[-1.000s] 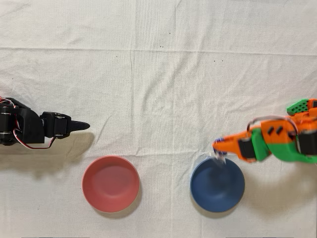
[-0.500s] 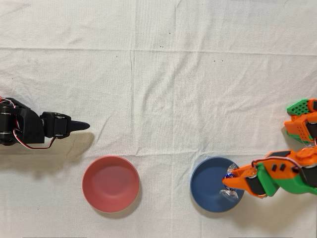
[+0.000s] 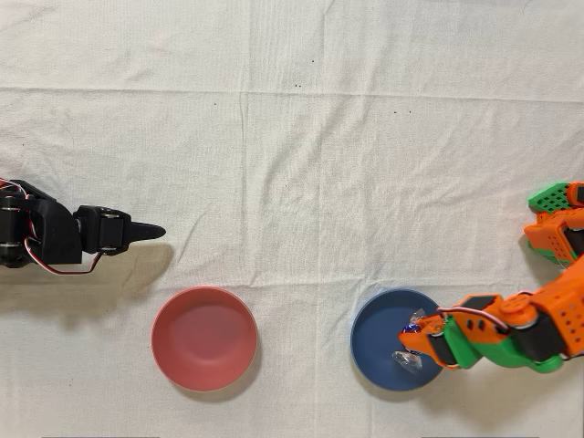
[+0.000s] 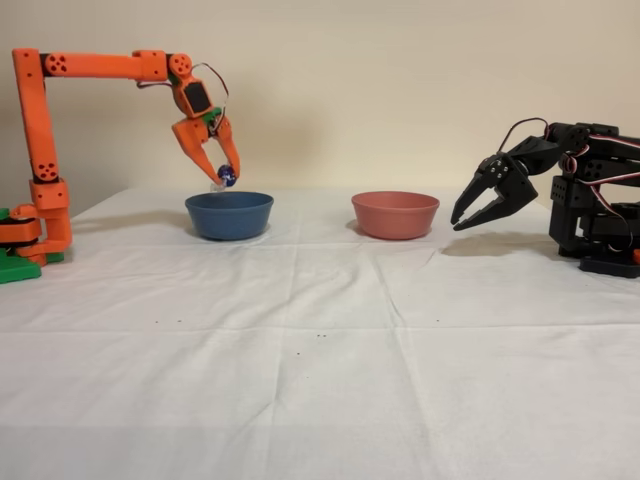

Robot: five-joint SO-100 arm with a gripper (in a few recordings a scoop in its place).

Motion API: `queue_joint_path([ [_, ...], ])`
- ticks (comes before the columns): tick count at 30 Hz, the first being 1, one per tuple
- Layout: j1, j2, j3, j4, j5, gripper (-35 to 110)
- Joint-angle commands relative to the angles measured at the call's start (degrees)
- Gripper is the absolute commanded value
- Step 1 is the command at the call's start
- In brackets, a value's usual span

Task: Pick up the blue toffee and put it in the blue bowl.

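Hand (image 4: 222, 172) pinching blue toffee (image 4: 227, 176) – shiny dark-blue foil, clear twisted ends – above blue bowl (image 4: 229, 215).

open cloth (image 3: 301, 137) all round; salmon bowl (image 3: 203, 338) stands well apart.

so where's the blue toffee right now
The blue toffee is pinched in the orange gripper, held in the air just above the blue bowl at the left of the fixed view; overhead, it sits over the bowl's right part.
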Motion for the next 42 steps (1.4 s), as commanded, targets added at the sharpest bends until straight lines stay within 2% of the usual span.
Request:
queue_joint_path([
  [1,-1.67,-0.18,-2.02,-1.23,-0.44,15],
  [8,-3.25,-3.87,-3.6,-2.99,1.32,17],
  [12,-2.81,-3.96,-3.69,-3.08,2.64,25],
  [17,-2.02,-3.34,-2.9,-1.85,3.25,41],
  [23,-1.49,-0.62,-0.88,-1.32,3.52,45],
  [32,2.81,5.27,-1.14,1.67,2.11,33],
  [37,5.63,10.55,1.93,0.35,0.44,17],
  [42,9.23,17.84,7.29,-0.62,-0.7,9],
])
